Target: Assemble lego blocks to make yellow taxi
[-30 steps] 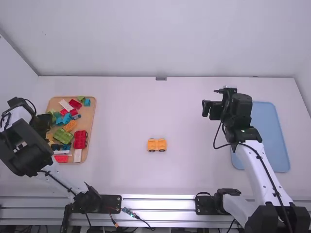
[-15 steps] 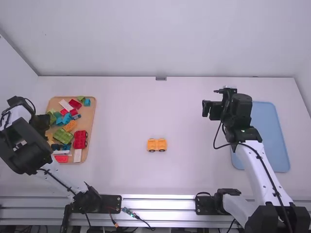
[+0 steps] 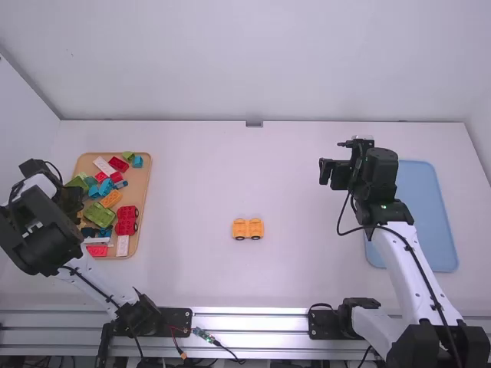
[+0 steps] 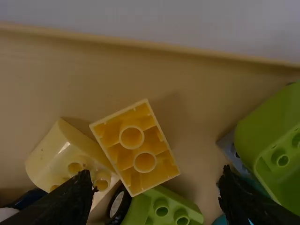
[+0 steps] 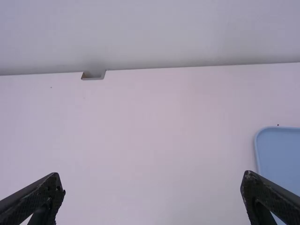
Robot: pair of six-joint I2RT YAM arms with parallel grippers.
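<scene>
In the high view, an orange-yellow wheeled base stands alone on the table. My left gripper is over the left part of the wooden tray. In the left wrist view my left gripper is open, its fingers wide apart. Between and beyond them lies an upturned yellow brick, hollow side showing. A pale yellow curved block lies against it, and a green block touches its near edge. My right gripper is above the table's right part; in the right wrist view that right gripper stands open and holds nothing.
The wooden tray at the left holds several mixed blocks, including a red wheeled base, a green block and an orange brick. A blue tray lies at the right, partly behind the right arm.
The left gripper has shifted slightly to the right over the wooden tray, uncovering more of the green block at its upper left. The right arm and the wheeled base have stayed still.
</scene>
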